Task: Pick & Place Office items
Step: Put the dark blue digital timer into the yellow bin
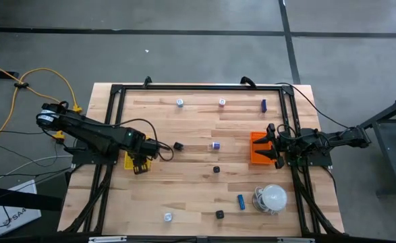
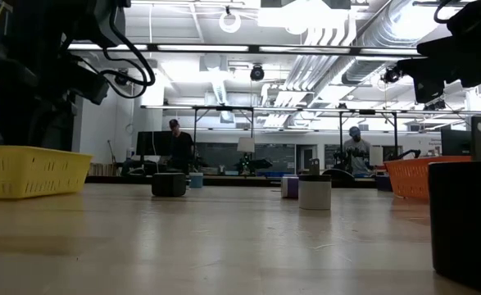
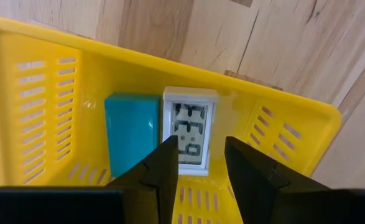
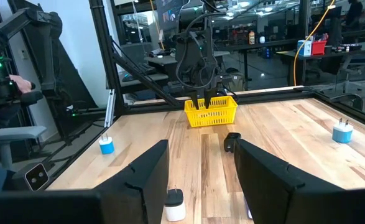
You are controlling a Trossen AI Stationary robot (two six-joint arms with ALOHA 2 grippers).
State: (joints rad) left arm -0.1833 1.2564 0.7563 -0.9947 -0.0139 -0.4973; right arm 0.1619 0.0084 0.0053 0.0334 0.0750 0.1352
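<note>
We are looking at a pale wooden desk [image 1: 198, 169] ringed by a black frame, standing on a grey floor, with a lit workshop and two people showing far beyond it in the low view. The left claw [image 3: 198, 165] is hovering directly over the yellow tray [image 3: 294, 134], its fingers standing a little apart and gripping nothing; right beneath them a small white clock with a display [image 3: 189, 137] is lying on the tray floor, with a teal block [image 3: 131, 134] touching its side. The right claw [image 4: 201, 180] is waiting with fingers partly open and empty, just above the orange tray [image 1: 257, 150]. We are counting two trays, one white dome with a coiled cable [image 1: 273, 197], and nine loose office items out on the desk: three black blocks, the nearest one [image 1: 178, 145] sitting just ahead of the left claw, two blue sticks [image 1: 241, 201], and four small white or purple bits [image 1: 216, 145] scattered well away from both claws. Only the left wrist view is showing the two pieces inside the yellow tray; from overhead the arm is covering them.
</note>
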